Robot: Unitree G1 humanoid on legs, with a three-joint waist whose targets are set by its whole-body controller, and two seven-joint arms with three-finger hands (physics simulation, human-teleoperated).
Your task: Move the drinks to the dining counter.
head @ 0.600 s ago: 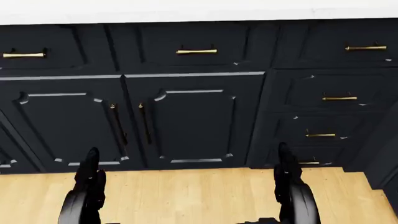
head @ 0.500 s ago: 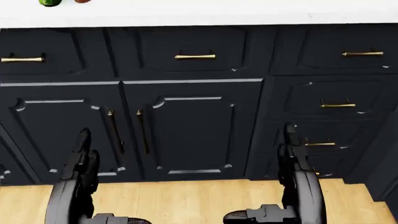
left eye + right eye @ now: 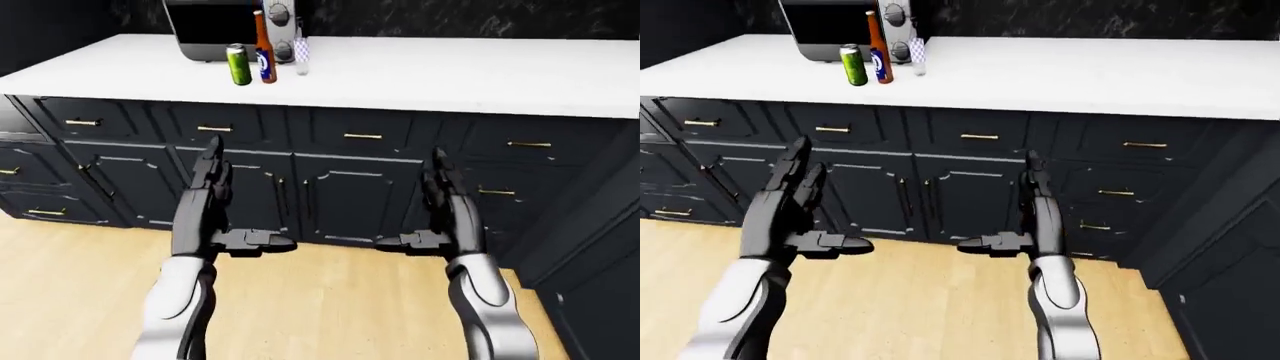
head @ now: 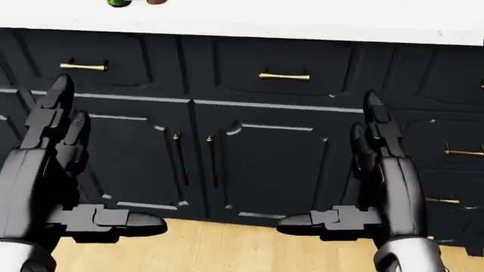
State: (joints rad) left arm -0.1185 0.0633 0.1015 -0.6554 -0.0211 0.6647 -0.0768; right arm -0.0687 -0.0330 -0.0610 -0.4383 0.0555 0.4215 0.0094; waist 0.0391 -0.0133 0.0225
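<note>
Green can [image 4: 118, 2]: in the head view only its base shows — the rest is cut off by the top edge.
Brown bottle [image 4: 156, 1]: likewise cut off there, a sliver left.
Toaster oven [image 3: 215, 30]: top cropped in both eye views.
Clear bottle [image 3: 301, 54]: label too small to read.
Bottle and can labels: blurred — unreadable.

A white countertop [image 3: 450, 75] runs across dark cabinets. Near its upper left in the left-eye view stand a green can [image 3: 239, 64], a brown bottle with a blue label [image 3: 264, 49] just beside it, and a clear, patterned container, perhaps a glass [image 3: 301, 54]. A dark appliance with silver dials [image 3: 215, 26] sits there too.
</note>
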